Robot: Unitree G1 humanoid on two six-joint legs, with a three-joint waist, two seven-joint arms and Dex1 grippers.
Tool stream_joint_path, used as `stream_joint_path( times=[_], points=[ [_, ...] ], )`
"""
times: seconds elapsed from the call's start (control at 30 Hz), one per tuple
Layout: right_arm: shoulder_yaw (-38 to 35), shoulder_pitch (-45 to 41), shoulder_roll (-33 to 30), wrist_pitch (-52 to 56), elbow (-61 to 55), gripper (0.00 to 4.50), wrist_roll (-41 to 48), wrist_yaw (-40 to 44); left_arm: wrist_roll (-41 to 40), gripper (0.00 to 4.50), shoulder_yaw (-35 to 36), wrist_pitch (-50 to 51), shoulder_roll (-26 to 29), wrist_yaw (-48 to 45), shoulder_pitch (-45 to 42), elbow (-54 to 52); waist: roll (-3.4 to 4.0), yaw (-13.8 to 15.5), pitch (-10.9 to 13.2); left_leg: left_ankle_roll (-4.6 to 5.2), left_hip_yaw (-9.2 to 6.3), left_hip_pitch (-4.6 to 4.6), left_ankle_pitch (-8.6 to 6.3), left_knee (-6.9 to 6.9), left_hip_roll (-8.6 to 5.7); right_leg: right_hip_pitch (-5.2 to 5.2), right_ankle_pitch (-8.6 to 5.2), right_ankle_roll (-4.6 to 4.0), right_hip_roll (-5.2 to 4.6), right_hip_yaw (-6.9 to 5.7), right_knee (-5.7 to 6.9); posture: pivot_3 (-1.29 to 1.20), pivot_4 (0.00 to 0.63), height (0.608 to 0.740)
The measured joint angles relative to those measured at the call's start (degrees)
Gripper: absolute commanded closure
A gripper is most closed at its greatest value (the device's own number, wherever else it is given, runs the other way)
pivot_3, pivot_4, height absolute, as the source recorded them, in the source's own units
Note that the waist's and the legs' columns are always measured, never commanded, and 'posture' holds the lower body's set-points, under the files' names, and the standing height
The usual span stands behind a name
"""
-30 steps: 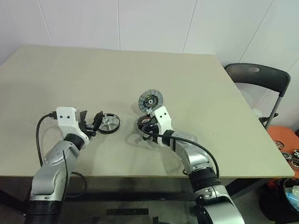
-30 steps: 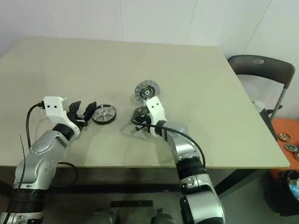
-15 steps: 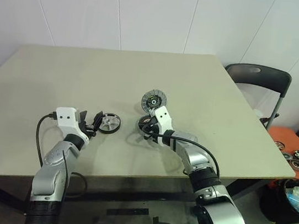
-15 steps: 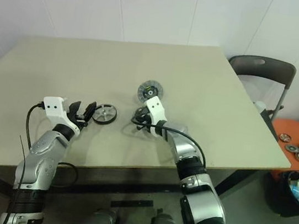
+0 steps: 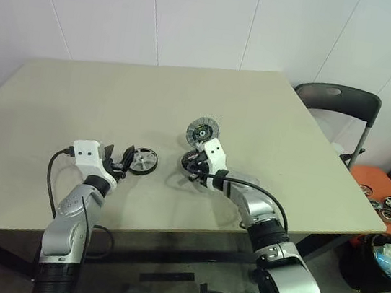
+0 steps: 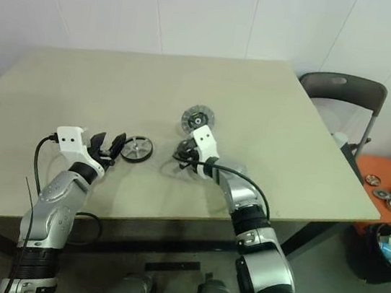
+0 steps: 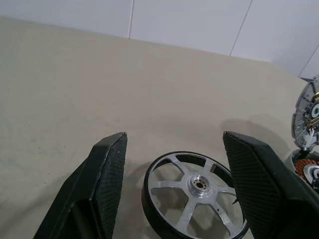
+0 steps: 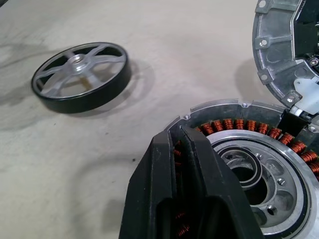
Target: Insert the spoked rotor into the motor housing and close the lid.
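Housing (image 8: 249,164) holds copper windings (image 8: 234,124), lid (image 8: 286,45) raised.

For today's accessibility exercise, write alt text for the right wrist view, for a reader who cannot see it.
The right gripper, fingers shut, grips the near rim of the motor housing, an open metal cup with a ring of copper windings around a central hub. Its lid stands open at the housing's far edge, and the spoked rotor lies flat on the beige table, apart from the housing.
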Motion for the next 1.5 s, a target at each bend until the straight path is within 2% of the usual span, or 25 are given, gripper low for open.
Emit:
stream_joint_path(
  times=[0.37,0.63,1.5],
  points=[
    [-0.47,1.01,0.71,0.57,-2.36,3.72,2.55,4.04,0.0,1.25,-0.01,0.01,0.01,-0.01,-0.07,0.0,0.0,-0.1,0.0,0.0,0.0,-0.01,0.0,-0.03,0.0,-0.03,0.0,0.0,0.0,0.0,0.0,0.0,0.0,0.74],
    [3.56,2.71,-0.36,-2.58,-6.43,3.72,1.16,7.7,0.0,1.25,-0.01,0.01,0.01,0.01,-0.15,0.0,0.0,-0.04,0.0,0.0,0.01,-0.01,-0.01,-0.02,0.0,-0.02,0.0,0.01,0.0,0.0,0.0,0.0,0.0,0.74],
    [4.5,2.58,-1.22,-8.01,-0.99,3.71,-4.58,4.13,0.0,1.25,0.0,0.06,0.01,0.16,-0.16,-0.02,0.0,-0.12,0.0,0.0,0.01,0.04,0.0,0.04,0.01,0.03,0.0,0.0,0.01,0.0,0.04,0.0,0.0,0.74]
  ],
)
